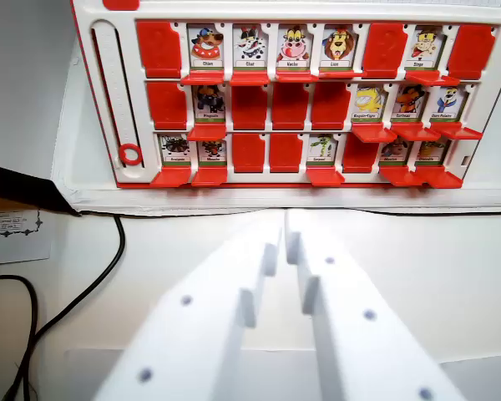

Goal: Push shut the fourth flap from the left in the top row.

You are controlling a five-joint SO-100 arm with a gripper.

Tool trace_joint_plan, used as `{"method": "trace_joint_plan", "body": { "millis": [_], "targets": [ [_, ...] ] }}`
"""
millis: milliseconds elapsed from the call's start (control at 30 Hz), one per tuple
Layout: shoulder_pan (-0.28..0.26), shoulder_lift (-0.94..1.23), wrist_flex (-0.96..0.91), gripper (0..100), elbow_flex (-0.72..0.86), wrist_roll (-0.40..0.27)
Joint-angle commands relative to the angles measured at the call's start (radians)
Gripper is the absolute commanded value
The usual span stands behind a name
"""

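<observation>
A white game board (108, 100) with three rows of red flaps fills the top of the wrist view. In the top row, the first slot from the left is a shut red flap (159, 48). After it come four open slots showing picture cards: a dog (205, 45), a cat (250, 45), a cow (294, 45) and a lion (339, 45). Further right are a shut flap (384, 48), an open card (426, 47) and a shut flap (472, 48). My gripper (284, 234) is below the board, apart from it. Its white fingers (234, 317) point at the middle column, nearly together, holding nothing.
A black cable (83, 292) curves across the white surface at the lower left. A printed paper label (12, 234) and a dark object (25, 188) lie at the left edge. A red ring slider (130, 154) sits in the board's left track.
</observation>
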Motion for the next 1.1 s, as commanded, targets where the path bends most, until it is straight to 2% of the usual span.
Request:
{"method": "trace_joint_plan", "body": {
  "millis": [0,300,467,767,1067],
  "targets": [
    [0.034,-0.008,-0.13,0,0.064,-0.003],
    [0.074,-0.176,-0.466,0,0.238,-0.005],
    [0.078,-0.325,-0.644,0,0.275,-0.008],
    [0.072,-0.618,-0.67,0,0.052,0.029],
    [0.048,-0.715,-0.669,0,-0.064,0.034]
  ]
}}
